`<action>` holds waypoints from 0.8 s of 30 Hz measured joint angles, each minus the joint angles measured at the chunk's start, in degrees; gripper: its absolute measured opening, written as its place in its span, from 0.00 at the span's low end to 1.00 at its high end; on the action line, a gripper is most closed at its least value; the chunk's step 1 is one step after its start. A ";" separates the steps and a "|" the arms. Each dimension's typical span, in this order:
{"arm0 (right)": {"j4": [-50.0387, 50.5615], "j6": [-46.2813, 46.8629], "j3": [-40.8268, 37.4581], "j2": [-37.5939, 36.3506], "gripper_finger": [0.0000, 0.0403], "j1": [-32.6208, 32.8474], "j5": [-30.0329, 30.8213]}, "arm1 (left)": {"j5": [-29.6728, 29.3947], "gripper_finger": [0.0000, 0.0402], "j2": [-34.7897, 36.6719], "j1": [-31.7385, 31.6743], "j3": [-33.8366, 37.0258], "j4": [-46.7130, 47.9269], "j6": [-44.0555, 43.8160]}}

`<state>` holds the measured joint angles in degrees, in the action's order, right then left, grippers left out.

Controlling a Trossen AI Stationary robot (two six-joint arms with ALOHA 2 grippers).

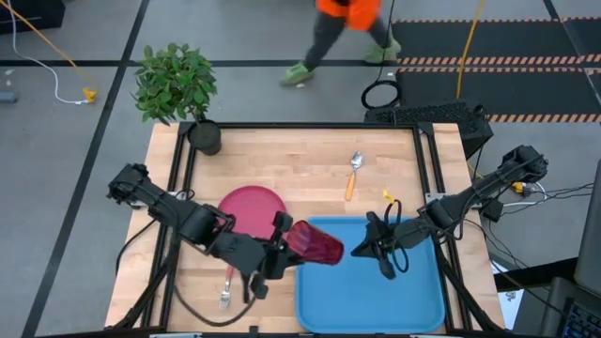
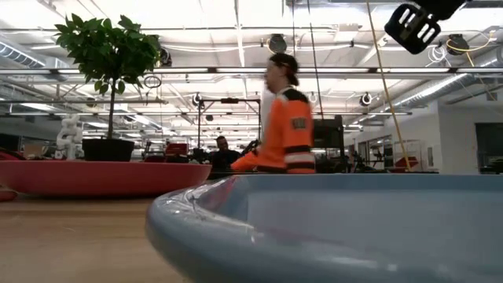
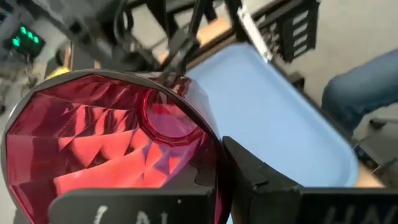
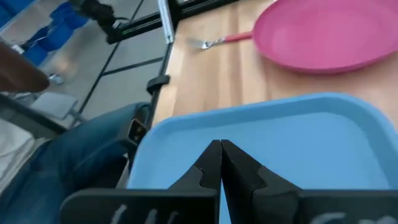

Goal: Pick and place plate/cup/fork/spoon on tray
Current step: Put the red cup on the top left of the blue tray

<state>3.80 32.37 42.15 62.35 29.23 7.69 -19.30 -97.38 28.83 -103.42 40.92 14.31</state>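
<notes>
My left gripper [image 1: 299,246] is shut on the dark red faceted cup [image 1: 316,244], above the left rim of the light-blue tray [image 1: 413,296]. The cup fills much of the left wrist view [image 3: 106,143]. My right gripper [image 1: 378,250] is shut and empty above the middle of the tray; it also shows in the right wrist view [image 4: 221,151]. The pinkish-red plate [image 1: 250,207] lies flat on the table left of the tray. The fork [image 1: 226,290] lies near the front edge. The orange-handled spoon [image 1: 352,175] lies behind the tray. My left gripper holds the cup by its wall [image 3: 208,155]. One finger [image 3: 249,177] lies on the outer side of the wall; the other finger lies on the inner side. The fingers come from the table's left. The cup is tipped on its side, lifted clear over the tray's left rim.
A potted plant [image 1: 202,134] stands at the table's far left corner. A person in an orange top [image 2: 284,126] walks beyond the far edge. Black frame rails [image 1: 429,160] run along the table's sides. The tray's floor [image 4: 298,137] is bare.
</notes>
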 joint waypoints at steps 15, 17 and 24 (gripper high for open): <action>6.08 -0.06 0.00 -0.17 0.00 0.15 -0.03 | 4.98 0.03 -12.05 -7.06 0.02 9.01 -4.83; 6.51 -0.28 0.00 -0.17 0.00 0.15 1.05 | 5.33 0.02 -13.96 -7.79 0.02 9.44 -5.60; 8.02 -2.00 0.00 -0.17 0.00 0.13 7.60 | 7.14 0.04 -18.83 -10.71 0.04 10.37 -4.40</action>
<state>11.82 30.37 42.15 62.17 29.36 15.29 -12.16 -116.21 18.12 -103.37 51.29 9.90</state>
